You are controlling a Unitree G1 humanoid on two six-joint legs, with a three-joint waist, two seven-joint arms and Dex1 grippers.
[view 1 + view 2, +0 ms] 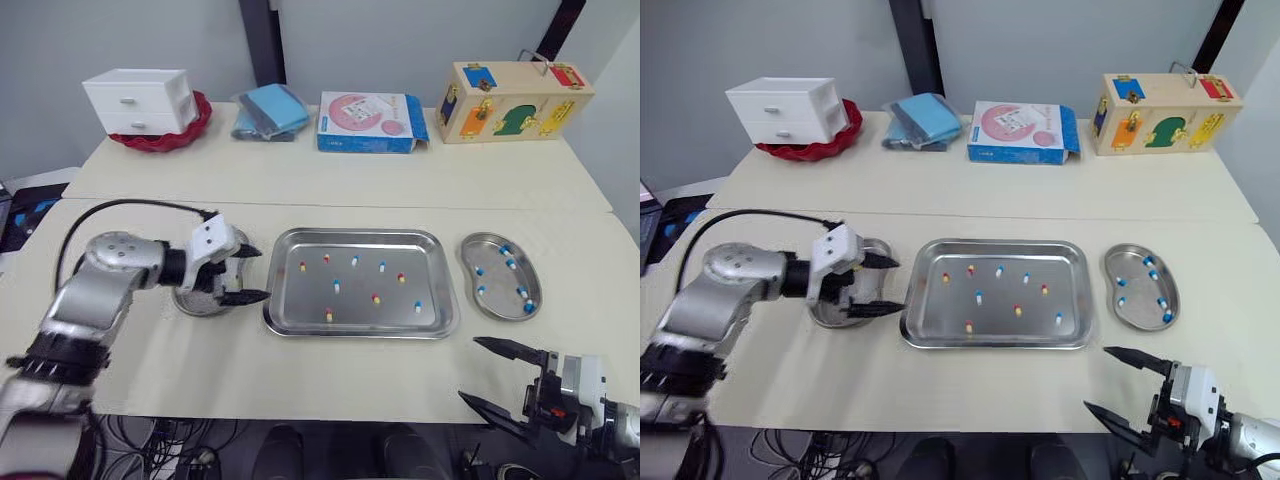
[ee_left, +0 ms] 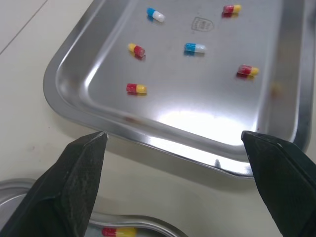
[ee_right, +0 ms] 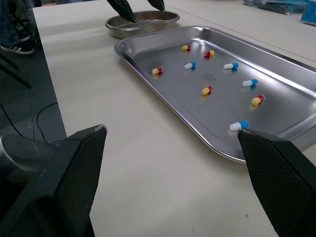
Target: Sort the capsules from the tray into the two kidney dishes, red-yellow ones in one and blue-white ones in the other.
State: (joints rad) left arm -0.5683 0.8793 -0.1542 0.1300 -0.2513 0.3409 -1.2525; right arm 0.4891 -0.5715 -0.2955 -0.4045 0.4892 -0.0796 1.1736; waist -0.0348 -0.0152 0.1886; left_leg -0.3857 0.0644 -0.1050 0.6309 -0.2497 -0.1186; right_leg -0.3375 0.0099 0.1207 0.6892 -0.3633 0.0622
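We count about nine capsules (image 1: 337,286), both colours mixed, left in the rectangular steel tray (image 1: 360,240) mid-tabletop (image 1: 300,380). The right steel kidney dish (image 1: 500,285) holds blue-white ones, and the left steel kidney dish (image 1: 195,305) holds at least one red-yellow. The left end effector (image 1: 262,273) hangs spread over its dish and the right end effector (image 1: 470,368) sits spread at the front edge, both empty.

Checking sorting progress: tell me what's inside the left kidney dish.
One red-yellow capsule lies in the left dish. The open left gripper hangs over the dish and covers most of it, so any other capsules there cannot be seen.
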